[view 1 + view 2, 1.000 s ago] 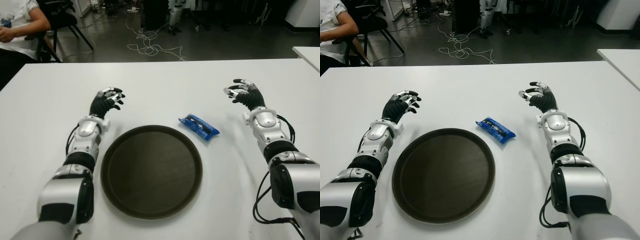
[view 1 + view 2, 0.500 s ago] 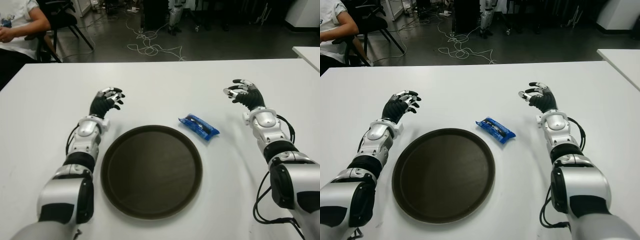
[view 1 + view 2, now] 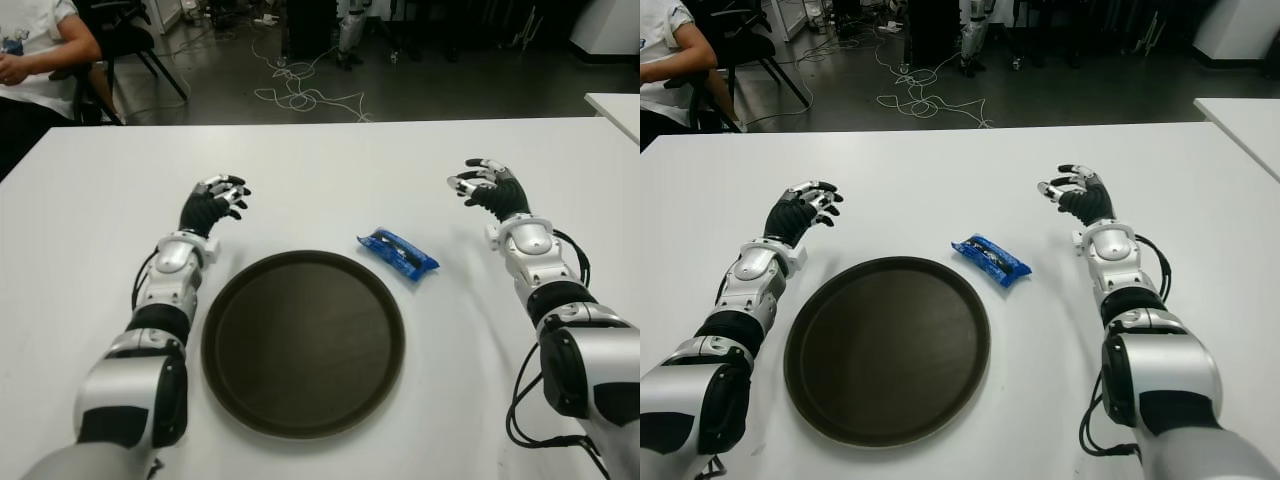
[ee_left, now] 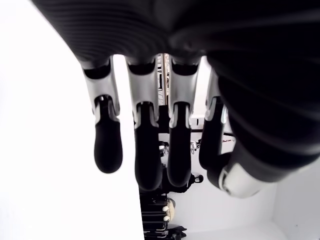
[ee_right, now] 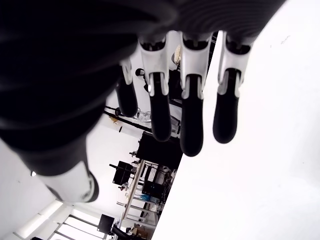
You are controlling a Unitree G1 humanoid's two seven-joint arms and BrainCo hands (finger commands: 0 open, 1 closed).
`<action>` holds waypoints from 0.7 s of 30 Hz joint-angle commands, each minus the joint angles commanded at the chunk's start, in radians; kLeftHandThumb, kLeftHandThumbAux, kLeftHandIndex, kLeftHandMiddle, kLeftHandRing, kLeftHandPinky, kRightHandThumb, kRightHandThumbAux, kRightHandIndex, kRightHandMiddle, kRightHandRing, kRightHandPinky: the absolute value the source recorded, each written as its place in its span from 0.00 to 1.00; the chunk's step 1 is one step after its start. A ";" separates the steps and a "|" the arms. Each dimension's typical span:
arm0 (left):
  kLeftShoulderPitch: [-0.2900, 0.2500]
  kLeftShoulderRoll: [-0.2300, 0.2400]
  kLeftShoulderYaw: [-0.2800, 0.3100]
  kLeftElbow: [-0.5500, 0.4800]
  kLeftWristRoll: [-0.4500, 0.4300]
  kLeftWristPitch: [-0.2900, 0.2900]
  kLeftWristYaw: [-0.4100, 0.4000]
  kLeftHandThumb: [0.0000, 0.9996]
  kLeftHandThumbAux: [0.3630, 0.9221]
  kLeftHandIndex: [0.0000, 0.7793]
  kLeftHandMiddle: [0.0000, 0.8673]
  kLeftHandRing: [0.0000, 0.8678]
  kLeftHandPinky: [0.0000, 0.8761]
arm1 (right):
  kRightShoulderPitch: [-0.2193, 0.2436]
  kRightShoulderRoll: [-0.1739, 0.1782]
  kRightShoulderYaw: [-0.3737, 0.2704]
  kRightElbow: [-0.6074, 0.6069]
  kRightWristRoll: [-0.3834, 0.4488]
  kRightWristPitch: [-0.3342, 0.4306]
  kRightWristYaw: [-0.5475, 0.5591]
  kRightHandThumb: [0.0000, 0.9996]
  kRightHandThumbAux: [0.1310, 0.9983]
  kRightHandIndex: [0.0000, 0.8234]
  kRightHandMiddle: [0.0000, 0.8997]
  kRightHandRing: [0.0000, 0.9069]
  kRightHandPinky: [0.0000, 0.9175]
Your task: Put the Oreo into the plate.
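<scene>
The Oreo (image 3: 398, 253), a blue wrapped pack, lies on the white table (image 3: 330, 170) just beyond the right rim of the round dark plate (image 3: 303, 342). My left hand (image 3: 214, 203) shows to the left of the plate's far edge, fingers relaxed and holding nothing. My right hand (image 3: 487, 187) is to the right of the Oreo and a little farther back, fingers spread and holding nothing. Both wrist views show each hand's own loose fingers (image 4: 145, 145) (image 5: 187, 120) over the white table and the room beyond.
A person in a white shirt (image 3: 35, 45) sits beyond the table's far left corner, beside a black chair (image 3: 125, 35). Cables (image 3: 300, 95) lie on the dark floor behind the table. Another white table's corner (image 3: 615, 105) shows at the right.
</scene>
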 joint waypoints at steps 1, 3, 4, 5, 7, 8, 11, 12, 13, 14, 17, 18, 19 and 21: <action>0.000 0.000 0.000 0.000 0.000 0.000 0.001 0.83 0.55 0.54 0.54 0.59 0.64 | 0.000 0.000 -0.001 0.000 0.001 0.000 0.000 0.29 0.67 0.30 0.40 0.48 0.52; -0.001 0.001 0.000 0.003 0.003 -0.001 0.005 0.83 0.55 0.54 0.54 0.59 0.65 | 0.000 0.001 -0.004 0.000 0.004 -0.002 -0.001 0.27 0.67 0.29 0.40 0.48 0.52; -0.001 0.001 -0.001 0.004 0.004 -0.002 0.006 0.83 0.55 0.54 0.54 0.59 0.65 | 0.001 0.001 -0.004 0.000 0.004 -0.004 -0.001 0.26 0.67 0.29 0.40 0.47 0.52; -0.001 0.001 -0.001 0.004 0.004 -0.002 0.006 0.83 0.55 0.54 0.54 0.59 0.65 | 0.001 0.001 -0.005 -0.001 0.004 -0.005 -0.002 0.24 0.67 0.29 0.39 0.47 0.51; 0.001 0.002 0.000 0.003 0.004 -0.004 0.007 0.83 0.55 0.54 0.54 0.59 0.65 | 0.002 0.000 -0.004 -0.001 0.001 -0.010 -0.006 0.20 0.68 0.28 0.39 0.47 0.51; 0.001 0.001 0.000 0.002 0.004 -0.004 0.007 0.83 0.55 0.54 0.54 0.59 0.64 | 0.003 0.000 -0.003 -0.001 -0.001 -0.014 -0.008 0.20 0.68 0.28 0.39 0.47 0.50; 0.002 0.001 0.001 0.001 0.001 -0.003 0.003 0.83 0.55 0.54 0.54 0.59 0.64 | 0.003 -0.004 -0.001 -0.001 -0.005 -0.020 -0.014 0.13 0.69 0.27 0.38 0.45 0.48; 0.001 0.001 0.003 0.001 -0.001 -0.002 0.001 0.83 0.55 0.54 0.54 0.59 0.64 | 0.004 -0.004 -0.001 -0.002 -0.006 -0.024 -0.018 0.10 0.69 0.27 0.38 0.44 0.47; 0.001 0.001 0.003 0.001 -0.002 -0.001 0.000 0.84 0.55 0.54 0.54 0.59 0.64 | 0.004 -0.004 -0.001 -0.002 -0.007 -0.027 -0.021 0.07 0.69 0.26 0.38 0.44 0.47; 0.001 0.001 0.004 0.001 -0.003 -0.001 0.000 0.84 0.55 0.54 0.54 0.59 0.64 | 0.005 -0.005 -0.001 -0.002 -0.007 -0.032 -0.025 0.06 0.69 0.26 0.38 0.44 0.47; 0.003 0.000 0.005 -0.002 -0.003 -0.002 0.003 0.83 0.55 0.54 0.54 0.59 0.64 | 0.008 -0.007 -0.004 -0.005 -0.007 -0.064 -0.044 0.02 0.68 0.27 0.38 0.43 0.46; 0.003 0.000 0.004 -0.002 -0.002 -0.002 0.005 0.84 0.55 0.54 0.54 0.59 0.64 | 0.009 -0.008 -0.003 -0.005 -0.008 -0.073 -0.048 0.01 0.67 0.27 0.37 0.43 0.45; 0.004 0.000 0.003 -0.003 0.000 -0.003 0.006 0.84 0.55 0.54 0.54 0.59 0.64 | 0.009 -0.011 0.001 -0.006 -0.014 -0.086 -0.058 0.01 0.67 0.27 0.37 0.42 0.45; 0.004 0.000 0.000 -0.004 0.003 -0.004 0.008 0.83 0.55 0.54 0.54 0.59 0.66 | 0.011 -0.015 0.011 -0.007 -0.026 -0.107 -0.074 0.00 0.67 0.27 0.35 0.40 0.41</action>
